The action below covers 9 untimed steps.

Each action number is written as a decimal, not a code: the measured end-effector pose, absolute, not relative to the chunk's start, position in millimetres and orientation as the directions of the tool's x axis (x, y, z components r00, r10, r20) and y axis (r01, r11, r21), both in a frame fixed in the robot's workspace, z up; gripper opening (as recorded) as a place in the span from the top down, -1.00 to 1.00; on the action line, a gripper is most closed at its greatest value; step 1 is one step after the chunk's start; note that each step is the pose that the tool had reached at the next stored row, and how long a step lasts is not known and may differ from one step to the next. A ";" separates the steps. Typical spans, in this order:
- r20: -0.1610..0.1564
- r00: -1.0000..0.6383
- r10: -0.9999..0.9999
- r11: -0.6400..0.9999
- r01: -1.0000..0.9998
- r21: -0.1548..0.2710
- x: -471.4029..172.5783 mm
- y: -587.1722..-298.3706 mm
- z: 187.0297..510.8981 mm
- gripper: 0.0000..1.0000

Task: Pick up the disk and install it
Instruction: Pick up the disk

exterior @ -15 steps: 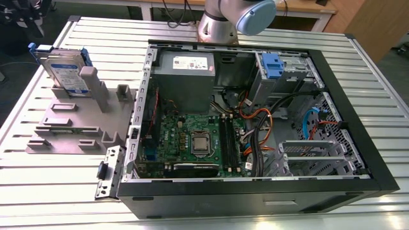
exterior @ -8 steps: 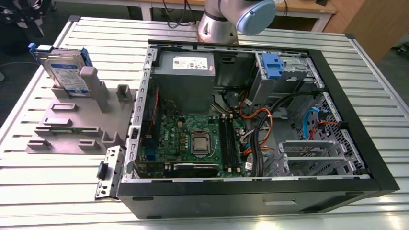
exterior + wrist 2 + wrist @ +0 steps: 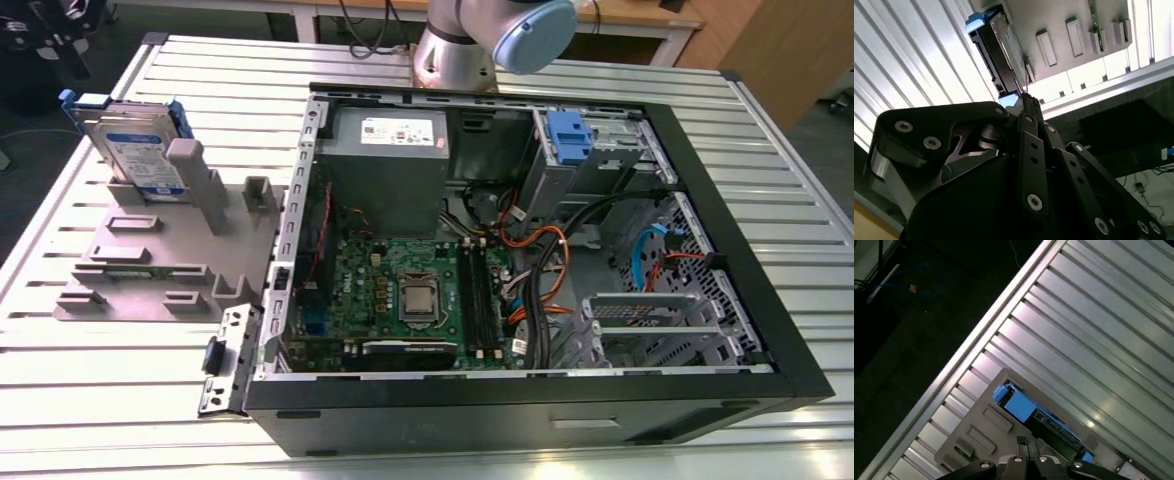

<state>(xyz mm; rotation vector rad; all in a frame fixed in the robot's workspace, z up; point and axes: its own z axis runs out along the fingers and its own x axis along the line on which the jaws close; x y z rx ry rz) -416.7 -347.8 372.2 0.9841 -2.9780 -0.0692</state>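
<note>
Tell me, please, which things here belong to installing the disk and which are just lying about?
Job: disk, upright in the grey holder; gripper, shut, near it but apart; open computer case.
Lying about: power supply, motherboard, orange cables, slatted table.

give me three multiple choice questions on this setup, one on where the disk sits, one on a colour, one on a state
1. Where is the disk?
A inside a drive bay
B standing in the grey holder beside the computer case
C lying on the floor

2. What colour are the disk's side rails?
A red
B green
C blue

3. How is the computer case?
A open
B closed
C wrapped in plastic

Answers:
1 B, the disk stands on edge in the holder, on the exterior view's left of the case.
2 C, blue shows along its edges.
3 A, the motherboard is in plain sight.
</note>
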 end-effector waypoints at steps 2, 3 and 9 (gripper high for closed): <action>-0.010 -0.780 -0.625 0.779 -0.625 0.043 -416.7 -347.8 372.0 0.79; -0.010 -0.769 -0.639 0.768 -0.639 0.043 -416.7 -347.8 372.0 0.79; -0.010 -0.704 -0.710 0.703 -0.710 0.043 -416.7 -347.8 371.8 0.79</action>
